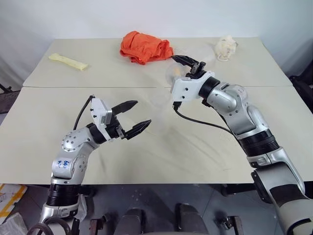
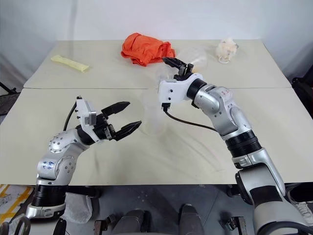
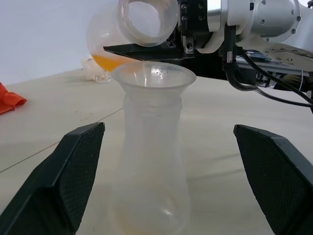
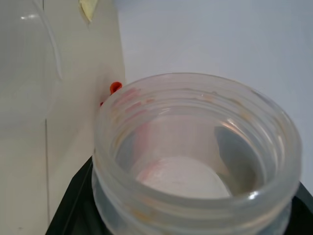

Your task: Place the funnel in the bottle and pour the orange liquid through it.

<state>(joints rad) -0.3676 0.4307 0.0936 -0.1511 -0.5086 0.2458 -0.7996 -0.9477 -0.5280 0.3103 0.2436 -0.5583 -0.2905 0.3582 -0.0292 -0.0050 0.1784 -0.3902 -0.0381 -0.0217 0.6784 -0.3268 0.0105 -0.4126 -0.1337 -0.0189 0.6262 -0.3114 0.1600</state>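
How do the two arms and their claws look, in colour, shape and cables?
Both arms are silver-grey metal with black joint bands. Each white wrist block carries a black cable. The left claw has two black pointed fingers with textured inner faces. The right claw is black too. The left arm bears a blue marking.

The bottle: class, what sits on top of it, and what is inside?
The funnel sits in the bottle neck. A faint orange trace shows at the bottom; the funnel's stem is hard to see.

I see an orange cloth [image 1: 145,47] just beyond the right pincer, a yellow strip [image 1: 68,61] far left.
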